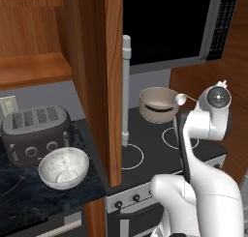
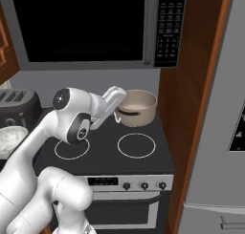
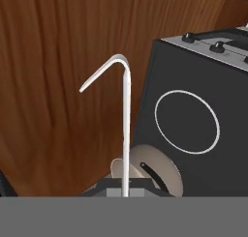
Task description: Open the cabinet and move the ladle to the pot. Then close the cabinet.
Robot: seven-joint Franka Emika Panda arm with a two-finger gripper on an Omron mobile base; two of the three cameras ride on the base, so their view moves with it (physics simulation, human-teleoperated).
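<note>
Left base view: the reddish-brown raised-panel cabinet (image 1: 109,86) door hung open at centre-left, its silver bar handle (image 1: 126,91) upright. Right of it sat the round beige pot (image 1: 157,104) (dark-banded), the slim metal ladle (image 1: 181,99) at its rim, clenched in the gripper (image 3: 125,190). Releasing off-centre could tip the ladle onto the glossy black stovetop (image 1: 150,144).

Our white arm (image 2: 72,118) rising from seven o'clock across the black stovetop (image 2: 158,152), its hand (image 2: 111,101) just beside the beige pot (image 2: 141,106) on the back burner near centre, a microwave (image 2: 86,27) at twelve o'clock, a dark toaster (image 2: 16,106) at nine o'clock.
</note>
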